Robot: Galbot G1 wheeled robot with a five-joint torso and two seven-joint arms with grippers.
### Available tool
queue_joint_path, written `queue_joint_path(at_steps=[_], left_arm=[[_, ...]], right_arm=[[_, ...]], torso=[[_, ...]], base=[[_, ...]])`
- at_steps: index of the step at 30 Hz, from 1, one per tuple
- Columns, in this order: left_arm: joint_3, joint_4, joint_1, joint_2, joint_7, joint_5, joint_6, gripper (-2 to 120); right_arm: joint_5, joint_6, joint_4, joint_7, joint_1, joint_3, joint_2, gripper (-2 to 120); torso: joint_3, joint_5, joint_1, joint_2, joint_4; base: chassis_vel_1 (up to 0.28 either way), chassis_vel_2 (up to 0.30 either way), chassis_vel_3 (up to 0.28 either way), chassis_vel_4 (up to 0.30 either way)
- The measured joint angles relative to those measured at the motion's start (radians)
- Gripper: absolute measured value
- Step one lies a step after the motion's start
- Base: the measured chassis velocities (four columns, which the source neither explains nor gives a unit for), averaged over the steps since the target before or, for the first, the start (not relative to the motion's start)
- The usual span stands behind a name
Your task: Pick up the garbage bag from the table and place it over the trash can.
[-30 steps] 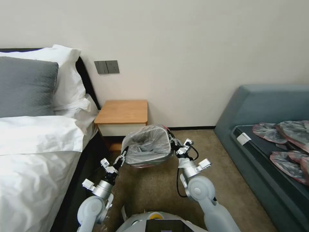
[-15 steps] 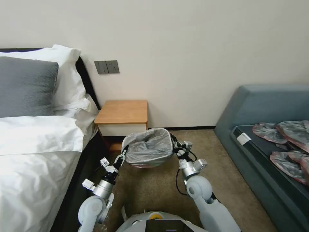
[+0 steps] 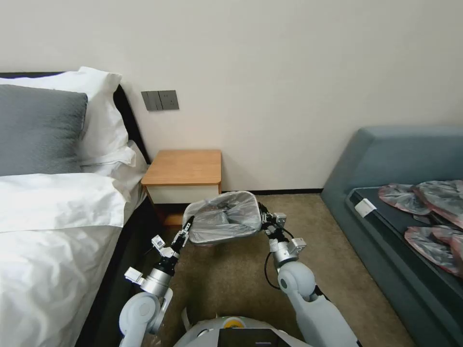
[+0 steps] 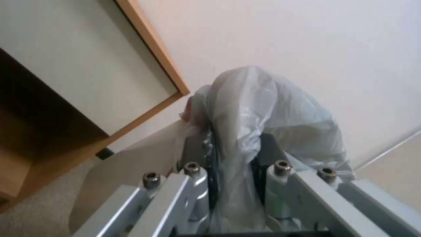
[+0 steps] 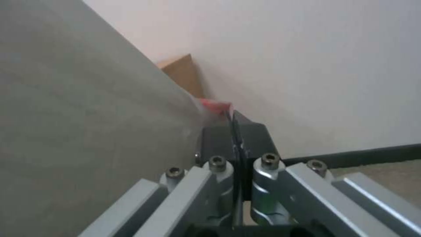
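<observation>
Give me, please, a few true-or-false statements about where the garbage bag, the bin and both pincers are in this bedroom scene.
1. The garbage bag lies flat on the table. False: it is stretched over the trash can, on the floor before the table.
2. The left pincer grips the bag's edge. True.
3. The right pincer hangs open, away from the bag. False: it is shut on the rim.
4. More bags lie on the sofa. True.

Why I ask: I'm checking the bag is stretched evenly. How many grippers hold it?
2. The left gripper pinches the garbage bag at its left edge; the right gripper pinches its right edge, fingers shut on the film.
</observation>
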Motion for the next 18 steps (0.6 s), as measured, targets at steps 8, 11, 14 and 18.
queue_joint_path(at_steps=[8,11,14,18], left_arm=[[-0.001,0.009,-0.008,0.001,-0.035,0.006,-0.004,11],[-0.002,0.009,-0.011,0.002,-0.061,0.018,-0.007,11],[-0.002,0.009,-0.016,0.001,-0.085,0.033,-0.008,10],[-0.006,0.013,-0.028,0.002,-0.141,0.081,-0.009,9]], right_arm=[[-0.175,0.053,-0.028,-0.004,-0.02,0.02,-0.01,20],[-0.226,0.056,-0.018,-0.007,-0.039,0.031,-0.016,30],[-0.263,0.056,-0.004,-0.015,-0.06,0.041,-0.023,38],[-0.346,0.087,0.042,-0.061,-0.122,0.098,-0.037,58]], torso=[[0.0,0.0001,0.0,0.0,0.0],[0.0,0.0001,0.0,0.0,0.0],[0.0,0.0001,0.0,0.0,0.0001],[0.0,0.0001,0.0,0.0,-0.0001]], base=[[0.0,0.0,0.0,0.0],[0.0,0.0,0.0,0.0],[0.0,0.0,0.0,0.0],[0.0,0.0,0.0,0.0]])
